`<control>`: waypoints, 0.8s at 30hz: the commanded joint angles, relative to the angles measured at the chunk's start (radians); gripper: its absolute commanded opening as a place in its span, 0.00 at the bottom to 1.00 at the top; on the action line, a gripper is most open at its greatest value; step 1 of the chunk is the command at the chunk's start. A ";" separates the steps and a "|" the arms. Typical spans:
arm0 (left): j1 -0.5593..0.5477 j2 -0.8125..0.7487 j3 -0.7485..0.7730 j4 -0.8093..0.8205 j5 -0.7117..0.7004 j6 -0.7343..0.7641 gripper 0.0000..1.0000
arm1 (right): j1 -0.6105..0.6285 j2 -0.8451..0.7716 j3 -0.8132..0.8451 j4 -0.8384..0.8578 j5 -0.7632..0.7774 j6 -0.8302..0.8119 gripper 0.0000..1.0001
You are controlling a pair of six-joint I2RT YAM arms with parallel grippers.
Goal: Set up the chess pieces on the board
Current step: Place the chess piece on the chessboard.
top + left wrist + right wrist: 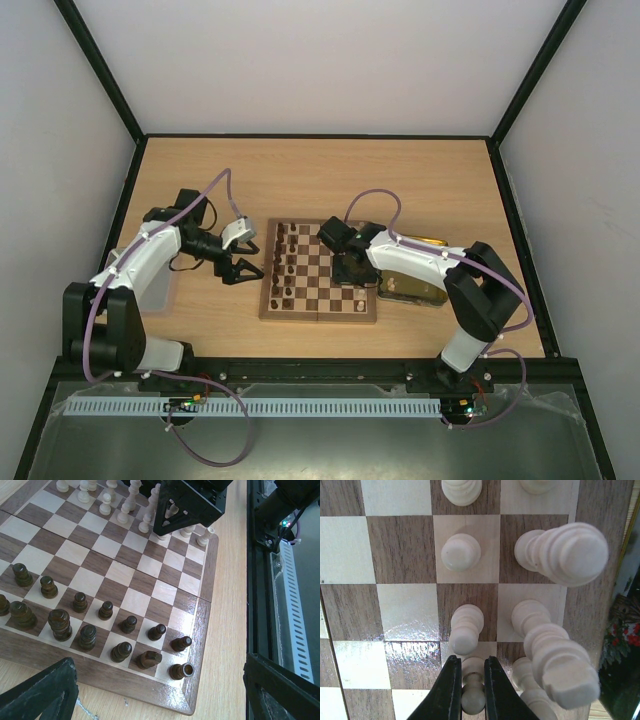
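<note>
The board (318, 317) lies mid-table. Dark brown pieces (283, 270) stand in two rows along its left side, and they also show in the left wrist view (87, 635). Cream pieces (130, 502) stand along its right side. My right gripper (472, 667) is low over the board's right side and shut on a cream pawn (472, 692), which stands upright among other cream pieces (462, 552). My left gripper (245, 255) is open and empty, just off the board's left edge. Its fingers (45, 695) frame the board's near corner.
A yellow translucent tray (425, 292) sits right of the board, partly under my right arm. A black rail (320, 370) runs along the table's near edge. Tall cream pieces (570, 550) stand close beside my right gripper.
</note>
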State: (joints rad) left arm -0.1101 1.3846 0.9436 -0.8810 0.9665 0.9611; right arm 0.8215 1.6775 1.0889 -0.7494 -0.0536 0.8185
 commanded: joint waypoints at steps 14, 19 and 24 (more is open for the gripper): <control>-0.005 0.016 0.020 0.000 0.036 0.014 0.90 | -0.005 0.013 0.017 -0.005 -0.015 -0.011 0.13; -0.005 0.021 0.017 0.002 0.033 0.014 0.90 | -0.005 0.009 0.031 -0.017 -0.015 -0.015 0.18; -0.006 0.022 0.018 0.004 0.034 0.013 0.90 | -0.004 -0.001 0.047 -0.029 -0.015 -0.015 0.19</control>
State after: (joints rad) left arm -0.1127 1.3960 0.9436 -0.8803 0.9684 0.9592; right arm 0.8192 1.6775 1.1004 -0.7517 -0.0795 0.8104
